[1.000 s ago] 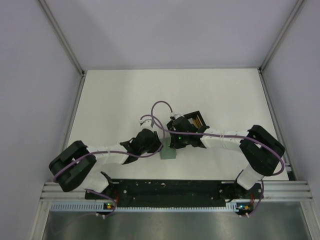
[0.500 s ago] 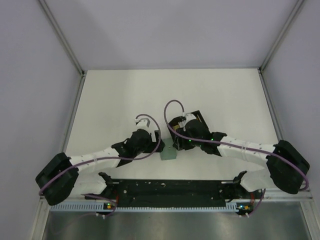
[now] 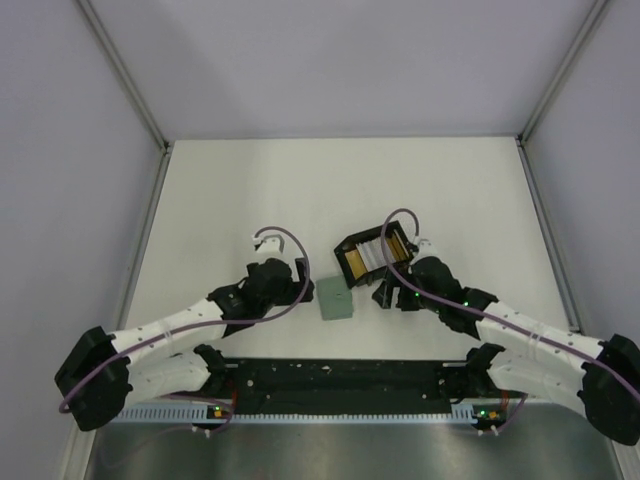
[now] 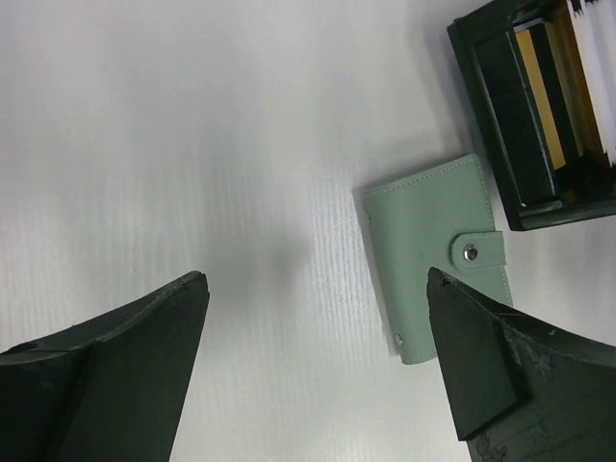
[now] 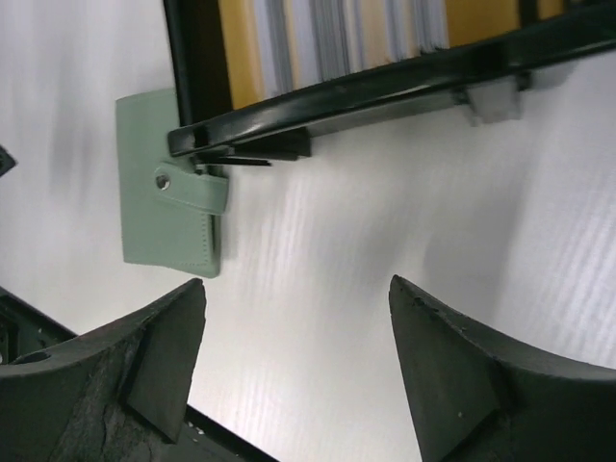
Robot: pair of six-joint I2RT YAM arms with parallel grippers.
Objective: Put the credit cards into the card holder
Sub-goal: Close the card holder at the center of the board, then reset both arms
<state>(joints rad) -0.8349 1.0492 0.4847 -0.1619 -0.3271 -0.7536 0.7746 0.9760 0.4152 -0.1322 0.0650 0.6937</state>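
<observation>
- Top external: I count one card holder (image 3: 337, 298) between left gripper (image 3: 303, 287) and right gripper (image 3: 385, 297), beside one box (image 3: 370, 256).
- Wrist views alone show both grippers spread, empty; several cards (image 5: 356, 29) stand boxed, holder snapped shut.

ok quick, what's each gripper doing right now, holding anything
left gripper: open, holding nothing
right gripper: open, holding nothing
The card holder lies snapped shut, with neither gripper touching it.

Sage-green card holder (image 4: 435, 252); black box (image 5: 385, 82); white, orange credit cards (image 5: 332, 29).
</observation>
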